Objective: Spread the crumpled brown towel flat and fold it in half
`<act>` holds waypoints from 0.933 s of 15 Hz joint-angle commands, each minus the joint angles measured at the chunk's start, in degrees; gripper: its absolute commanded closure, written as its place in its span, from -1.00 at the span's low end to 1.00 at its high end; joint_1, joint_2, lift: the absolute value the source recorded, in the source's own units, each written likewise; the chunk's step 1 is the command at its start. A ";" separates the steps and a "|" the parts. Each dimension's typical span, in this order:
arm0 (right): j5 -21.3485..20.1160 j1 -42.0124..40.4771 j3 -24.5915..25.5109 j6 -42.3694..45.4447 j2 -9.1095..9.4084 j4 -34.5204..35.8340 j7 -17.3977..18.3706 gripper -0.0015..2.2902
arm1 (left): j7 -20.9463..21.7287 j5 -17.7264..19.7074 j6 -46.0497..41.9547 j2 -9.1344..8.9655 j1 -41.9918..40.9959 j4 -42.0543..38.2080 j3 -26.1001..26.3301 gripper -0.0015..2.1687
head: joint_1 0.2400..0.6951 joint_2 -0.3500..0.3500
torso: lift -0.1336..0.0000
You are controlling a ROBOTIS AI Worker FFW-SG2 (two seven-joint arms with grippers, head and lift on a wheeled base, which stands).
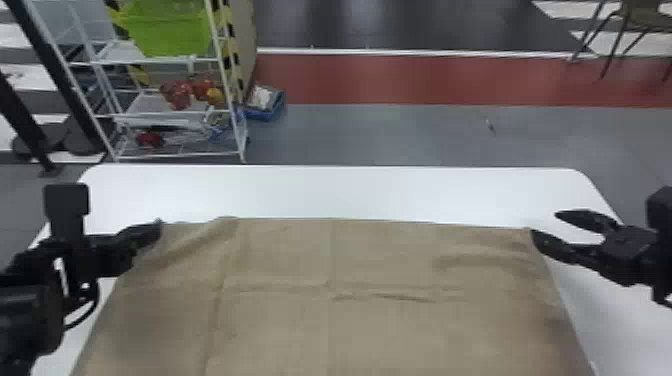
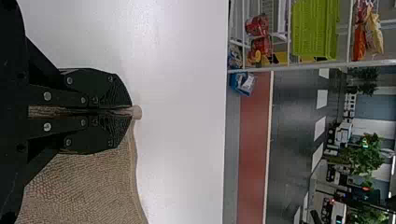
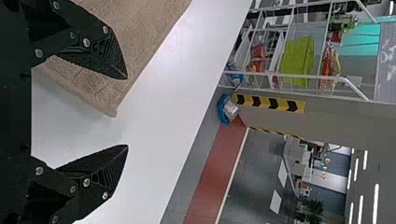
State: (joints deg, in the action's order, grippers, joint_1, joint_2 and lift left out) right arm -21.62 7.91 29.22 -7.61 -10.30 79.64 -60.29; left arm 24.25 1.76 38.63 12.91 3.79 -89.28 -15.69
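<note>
Towel [image 1: 330, 260] edge between left fingers [image 1: 143, 236], white table [image 1: 350, 192] beyond

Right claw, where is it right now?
The right claw is on the head view's right side, open over the white table at the far right corner of the brown towel.

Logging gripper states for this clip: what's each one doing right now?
Left gripper: closed, holding the brown towel near its far left corner.
Right gripper: open, holding nothing, beside the towel's far right corner.
</note>
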 commanded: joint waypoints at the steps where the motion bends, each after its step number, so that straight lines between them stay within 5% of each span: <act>1: -0.61 0.70 -0.40 0.27 -0.25 -1.77 0.00 -0.63 | 0.10 0.00 0.01 0.01 -0.01 -0.02 -0.05 0.00 | 1.00 -0.02 | -0.83; 11: -4.57 5.27 -3.03 0.97 -1.39 -10.82 2.55 -0.57 | 0.98 0.00 -0.17 0.10 -0.18 -0.02 -0.22 0.00 | 1.00 -0.01 | -0.83; 14: -4.22 5.27 -2.95 0.79 -1.57 -10.82 1.32 -0.10 | 0.98 0.00 0.01 0.01 -0.27 -0.02 0.13 0.00 | 1.00 -0.01 | -0.83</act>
State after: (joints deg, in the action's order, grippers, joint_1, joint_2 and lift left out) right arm -26.09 13.16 26.26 -6.64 -11.72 68.87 -58.66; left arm 25.22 1.76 38.50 12.99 3.58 -89.30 -15.72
